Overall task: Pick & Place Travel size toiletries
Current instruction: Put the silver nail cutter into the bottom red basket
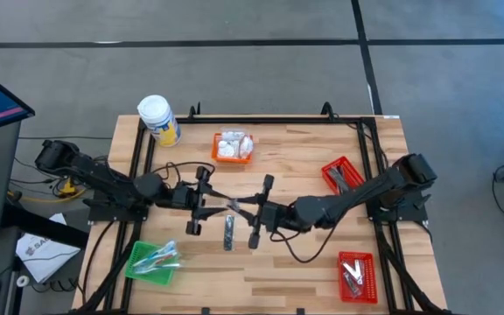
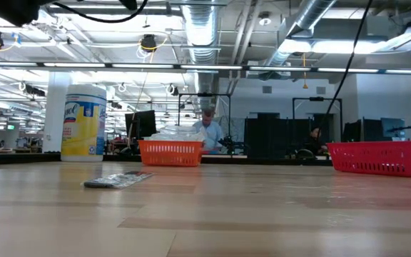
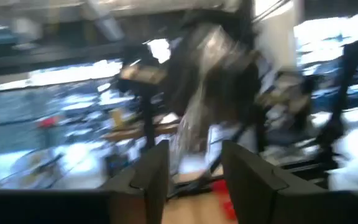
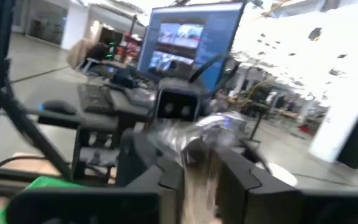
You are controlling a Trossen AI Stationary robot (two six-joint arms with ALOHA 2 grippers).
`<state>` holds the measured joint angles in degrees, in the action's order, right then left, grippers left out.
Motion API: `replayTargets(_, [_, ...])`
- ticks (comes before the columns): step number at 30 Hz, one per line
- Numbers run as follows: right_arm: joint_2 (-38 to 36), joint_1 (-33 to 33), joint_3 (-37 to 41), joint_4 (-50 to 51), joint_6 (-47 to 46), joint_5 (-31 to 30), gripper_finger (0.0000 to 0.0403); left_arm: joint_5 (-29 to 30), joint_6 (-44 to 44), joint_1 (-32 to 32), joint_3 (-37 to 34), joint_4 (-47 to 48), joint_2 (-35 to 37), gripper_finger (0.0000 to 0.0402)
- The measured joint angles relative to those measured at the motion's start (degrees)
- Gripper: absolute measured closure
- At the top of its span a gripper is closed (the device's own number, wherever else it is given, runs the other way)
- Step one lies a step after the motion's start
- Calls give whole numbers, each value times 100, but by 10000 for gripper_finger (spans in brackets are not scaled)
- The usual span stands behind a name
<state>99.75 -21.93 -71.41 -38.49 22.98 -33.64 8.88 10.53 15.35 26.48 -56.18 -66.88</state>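
The table (image 1: 322, 262) carries both arms reaching in to meet at its middle, the left gripper (image 1: 201, 199) and right gripper (image 1: 254, 210) facing each other above the wood. Between them hangs a clear-wrapped sachet (image 1: 233, 205), its long axis running across from one gripper to the other. The right gripper's fingers are narrowed onto it in its wrist view; the left's stand slightly apart around its other end, seemingly letting go, so this looks like a handover. The red baskets (image 1: 340, 174) sit by the right edge, with open wood between. A dark sachet (image 1: 228, 231) lies flat just below the grippers.
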Motion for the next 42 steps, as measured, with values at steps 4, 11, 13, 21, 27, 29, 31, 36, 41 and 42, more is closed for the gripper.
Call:
replayTargets(4, [-258,-115,-1,540,-52,-281,383,1505,116,28,2,532,322,226])
replayTargets(11, [-883,-137,-1,2089,-1078,-548,381,2219,107,67,2,1390,987,180])
replayTargets(13, [-1042,-136,1,2814,-1530,-601,389,2222,106,110,2,1544,1094,175])
replayTargets(21, [-1781,-466,87,6154,-4330,-932,394,2221,115,170,2,1580,1179,175])
replayTargets(27, [-2259,-1142,85,8590,-7454,-621,394,2219,118,163,2,1570,1179,182])
replayTargets(29, [-2271,-1415,87,9262,-8470,-443,394,2219,119,125,2,1535,1179,184])
replayTargets(31, [-2250,-1671,86,9694,-9316,-194,394,2219,113,89,2,1523,1179,187])
replayTargets(36, [-1940,-2103,91,10342,-10658,456,395,2218,74,74,2,1495,1179,188])
replayTargets(41, [-1708,-2228,87,10783,-11326,931,395,2217,-26,74,2,1538,1167,189])
replayTargets(42, [-1681,-2244,87,10853,-11439,1040,395,2217,-29,74,2,1559,1164,189])
